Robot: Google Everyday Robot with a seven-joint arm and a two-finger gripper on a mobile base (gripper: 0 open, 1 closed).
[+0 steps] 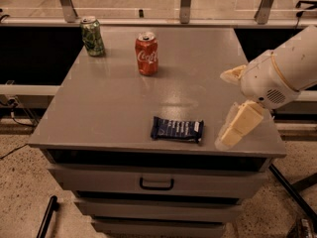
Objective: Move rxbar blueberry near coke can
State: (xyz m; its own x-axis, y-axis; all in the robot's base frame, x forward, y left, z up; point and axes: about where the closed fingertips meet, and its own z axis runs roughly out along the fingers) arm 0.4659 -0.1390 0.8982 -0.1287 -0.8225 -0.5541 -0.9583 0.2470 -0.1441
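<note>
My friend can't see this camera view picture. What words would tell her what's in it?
The robot's gripper hangs over the front right edge of the gray cabinet top, beside the flat rxbar blueberry. The coke can stands farther back, a green can at the back left corner.

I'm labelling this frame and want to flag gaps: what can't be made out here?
1. Camera view: the arm behind the gripper, which hangs over the right front corner of the table, is cut off by the right edge.
2. Lettering on the rxbar blueberry: too small to read.
3. Contents of the drawer: hidden by its front.
</note>
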